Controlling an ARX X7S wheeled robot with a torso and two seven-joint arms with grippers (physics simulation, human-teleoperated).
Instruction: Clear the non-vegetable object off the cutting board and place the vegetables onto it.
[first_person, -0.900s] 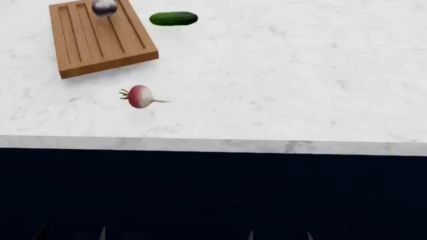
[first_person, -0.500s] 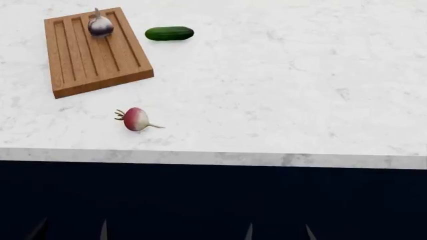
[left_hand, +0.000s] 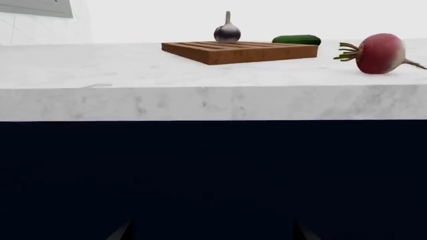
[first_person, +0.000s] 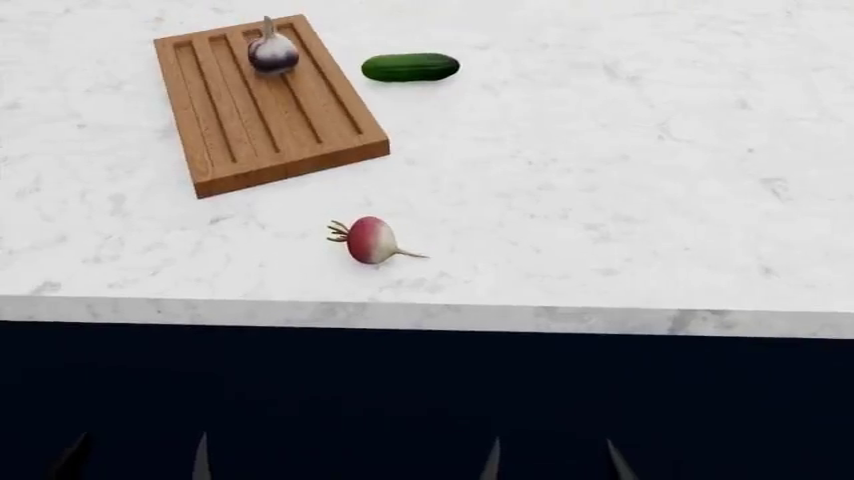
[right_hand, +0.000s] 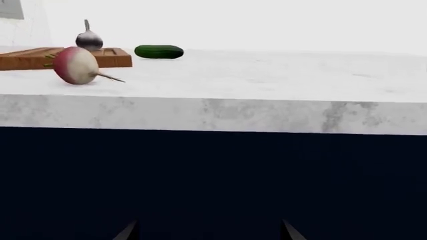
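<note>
Well, radish (first_person: 370, 240) near counter (first_person: 601, 180) edge; garlic bulb (first_person: 274, 53) on cutting board (first_person: 254, 120)

A wooden cutting board (first_person: 267, 110) lies slanted on the white marble counter (first_person: 601, 180), with a garlic bulb (first_person: 272, 52) standing on its far end. A cucumber (first_person: 410, 67) lies just beside the board's far right corner, apart from it. A radish (first_person: 370, 240) rests off the board's near right corner, close to the counter's front edge.
</note>
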